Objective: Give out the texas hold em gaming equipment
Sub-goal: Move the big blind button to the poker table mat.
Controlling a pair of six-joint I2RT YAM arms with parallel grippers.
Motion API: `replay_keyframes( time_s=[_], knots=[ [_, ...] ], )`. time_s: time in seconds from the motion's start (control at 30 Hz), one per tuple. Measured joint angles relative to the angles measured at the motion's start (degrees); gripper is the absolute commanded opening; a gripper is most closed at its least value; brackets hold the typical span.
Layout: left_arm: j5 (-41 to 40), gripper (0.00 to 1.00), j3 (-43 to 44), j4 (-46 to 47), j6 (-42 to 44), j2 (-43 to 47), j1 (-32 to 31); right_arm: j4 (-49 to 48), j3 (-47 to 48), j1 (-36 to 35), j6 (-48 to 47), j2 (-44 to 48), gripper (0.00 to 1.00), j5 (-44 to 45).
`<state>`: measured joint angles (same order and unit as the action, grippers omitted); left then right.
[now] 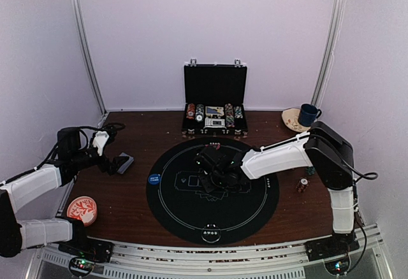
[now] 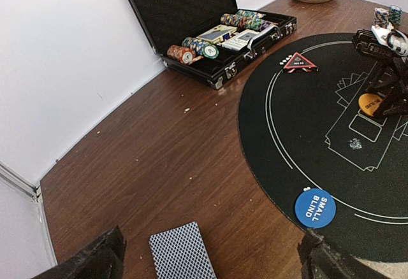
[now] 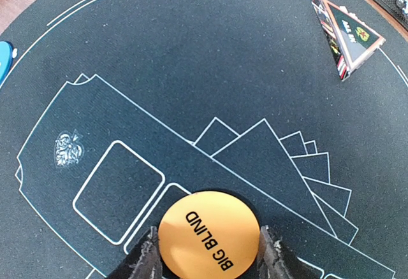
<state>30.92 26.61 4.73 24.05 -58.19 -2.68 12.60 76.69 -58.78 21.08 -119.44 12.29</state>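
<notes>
My right gripper [image 3: 209,258] is shut on the orange "BIG BLIND" disc [image 3: 209,237], with a fingertip touching each side of it, low over the middle of the black round mat [image 1: 255,202]. From the left wrist the same orange disc [image 2: 370,104] shows under that gripper [image 1: 213,171]. A blue "SMALL BLIND" disc [image 2: 315,207] lies at the mat's left edge. The red triangle marker [image 3: 347,34] sits at the mat's far side. My left gripper [image 2: 210,263] stands open over the wood, with a deck of grey-blue-backed cards [image 2: 182,253] lying between its fingers, untouched.
An open black briefcase [image 1: 215,100] with rows of chips stands at the back. A red-and-white dish [image 1: 81,209] lies near left. Small chip stacks [image 1: 304,182] stand right of the mat, a dark disc [image 1: 211,234] at its near edge, a blue mug [image 1: 310,114] far right.
</notes>
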Motion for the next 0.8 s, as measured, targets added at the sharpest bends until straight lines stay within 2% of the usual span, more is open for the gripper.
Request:
replay_keyframes(
  time_s=[0.33,0.8],
  knots=[
    [0.0,0.98,0.0,0.0,0.0,0.0,0.0,-0.98,-1.7,0.0,-0.13,1.16,0.43,0.87],
    [0.0,0.98,0.0,0.0,0.0,-0.02,0.0,-0.68,-13.6,1.73,1.44,12.37,0.43,3.48]
  ],
)
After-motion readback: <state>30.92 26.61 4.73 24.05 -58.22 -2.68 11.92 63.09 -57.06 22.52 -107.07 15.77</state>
